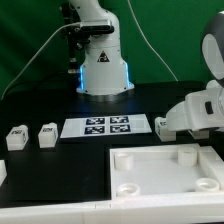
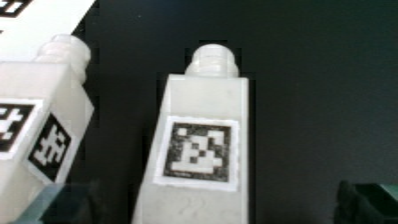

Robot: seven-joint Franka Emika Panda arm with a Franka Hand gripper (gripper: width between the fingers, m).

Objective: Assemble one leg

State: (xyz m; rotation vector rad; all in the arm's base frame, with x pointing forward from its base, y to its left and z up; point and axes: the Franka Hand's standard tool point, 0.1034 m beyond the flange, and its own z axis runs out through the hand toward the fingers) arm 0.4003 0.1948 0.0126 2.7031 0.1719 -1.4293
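In the wrist view a white leg [image 2: 210, 130] with a black-and-white tag lies on the black table, its round tip pointing away from me. My gripper [image 2: 214, 206] is open. Its dark fingertips [image 2: 54, 205] stand on either side of the leg's near end, with gaps to it. A second leg [image 2: 45, 105] lies close beside the first. In the exterior view the gripper [image 1: 192, 112] hangs low at the right, over a leg [image 1: 163, 125]. Two more legs [image 1: 17, 136] [image 1: 47, 133] stand at the exterior view's left.
The white tabletop [image 1: 150, 175] with corner holes lies at the front. The marker board [image 1: 100, 126] lies in the middle of the table. The robot base [image 1: 102, 70] stands behind it. A white piece [image 1: 2, 172] shows at the left edge.
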